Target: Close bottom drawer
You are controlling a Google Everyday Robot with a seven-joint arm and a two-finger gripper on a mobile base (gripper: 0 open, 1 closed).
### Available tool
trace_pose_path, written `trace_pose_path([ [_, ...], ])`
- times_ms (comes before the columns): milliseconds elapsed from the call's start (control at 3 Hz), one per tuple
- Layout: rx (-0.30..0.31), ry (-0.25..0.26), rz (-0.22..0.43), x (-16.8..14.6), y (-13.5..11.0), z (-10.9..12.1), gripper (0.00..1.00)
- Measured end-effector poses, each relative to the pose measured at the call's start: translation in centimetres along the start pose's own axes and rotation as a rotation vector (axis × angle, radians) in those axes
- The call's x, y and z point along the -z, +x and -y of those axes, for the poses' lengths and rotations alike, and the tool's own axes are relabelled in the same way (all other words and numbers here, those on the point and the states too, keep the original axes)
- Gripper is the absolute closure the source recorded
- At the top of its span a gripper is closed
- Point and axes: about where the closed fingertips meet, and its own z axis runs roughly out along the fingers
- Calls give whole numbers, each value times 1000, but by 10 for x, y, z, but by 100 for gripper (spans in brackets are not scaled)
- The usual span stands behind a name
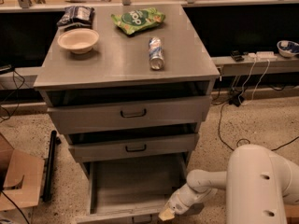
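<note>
The bottom drawer (133, 183) of the grey metal cabinet stands pulled far out, its flat grey floor bare. Its low front panel (117, 217) with a small dark handle runs along the bottom edge of the camera view. My gripper (167, 213) sits at the right end of that front panel, its pale tip against the panel's outer face. My white arm (210, 183) reaches in from the lower right. The medium drawer (135, 147) and the tall top drawer (132, 112) above are each slightly open.
On the cabinet top lie a can (155, 53) on its side, a green chip bag (138, 20), a bowl (78, 40) and a dark packet (76, 15). A cardboard box (16, 178) and a black bar (50, 164) are on the floor left. Cables (229, 120) trail right.
</note>
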Motion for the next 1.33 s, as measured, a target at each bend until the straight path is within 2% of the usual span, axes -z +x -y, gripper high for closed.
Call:
trace_pose_path([
  [333,-44,8,13,-14,12,19,100],
  [1333,-38,20,22,-14,5,22,100],
])
